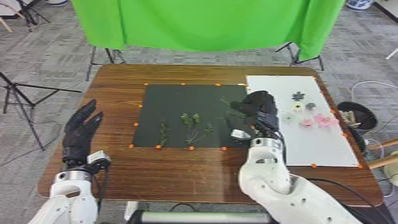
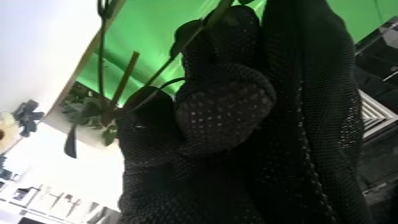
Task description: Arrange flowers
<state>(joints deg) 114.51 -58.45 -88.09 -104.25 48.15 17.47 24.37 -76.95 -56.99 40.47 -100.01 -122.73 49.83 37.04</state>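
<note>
Right hand [image 1: 258, 105] hovers, fingers curled round a green stem [image 2: 217, 14] — best laid flat before release — left hand [image 1: 80, 137] open

The right hand [image 1: 258, 107] hides part of the dark sheet's [image 1: 173, 120] edge next to the white sheet [image 1: 320, 145]. In the right wrist view, the stem [image 2: 167, 64] at the glove is partly covered by it and cut off by the picture's edge. On the dark sheet, the sprigs [image 1: 191, 120] are too small for their leaves to be counted. Beyond the dark sheet, the green cloth [image 1: 204, 25] is cut off. Past the white sheet from it, the dark bin [image 1: 360, 107] holds something blurred, possibly stems.
</note>
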